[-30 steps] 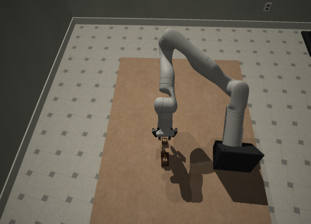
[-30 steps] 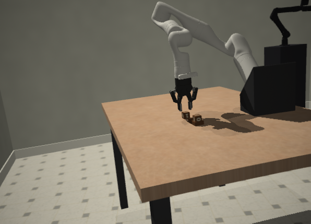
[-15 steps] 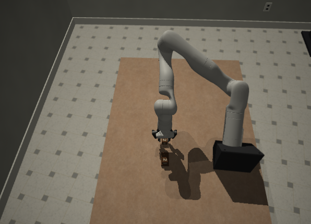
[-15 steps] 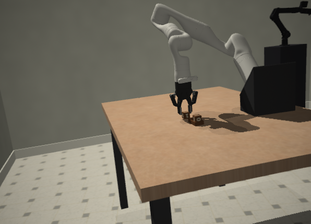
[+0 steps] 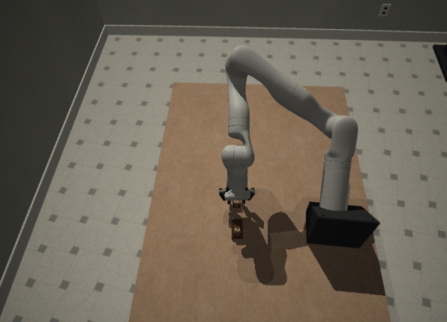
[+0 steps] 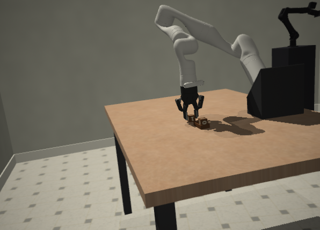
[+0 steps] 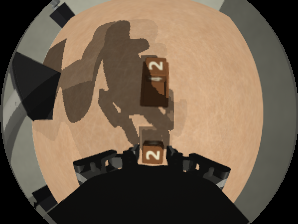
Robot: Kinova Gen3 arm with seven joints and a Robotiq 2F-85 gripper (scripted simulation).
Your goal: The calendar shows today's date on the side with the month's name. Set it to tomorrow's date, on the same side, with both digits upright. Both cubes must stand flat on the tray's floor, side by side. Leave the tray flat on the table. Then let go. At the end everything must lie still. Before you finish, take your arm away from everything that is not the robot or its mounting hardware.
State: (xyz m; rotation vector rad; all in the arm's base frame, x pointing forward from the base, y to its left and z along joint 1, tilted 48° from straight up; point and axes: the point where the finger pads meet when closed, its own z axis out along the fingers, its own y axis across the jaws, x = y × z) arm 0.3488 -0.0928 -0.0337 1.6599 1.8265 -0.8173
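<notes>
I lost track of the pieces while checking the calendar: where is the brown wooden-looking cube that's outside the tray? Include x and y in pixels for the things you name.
In the wrist view, that brown cube (image 5: 236, 203) (image 6: 191, 118) (image 7: 153, 154) sits at bottom centre, between the gripper's (image 6: 190, 118) (image 7: 152, 153) open fingers.

Top view is looking steeply down from high over the worktop (image 5: 195, 143) (image 6: 172, 145) (image 7: 215, 90); exterior is facing it obliquely from beside; wrist is peering closely past the pincer (image 5: 236, 203) (image 6: 191, 117) (image 7: 153, 153).
</notes>
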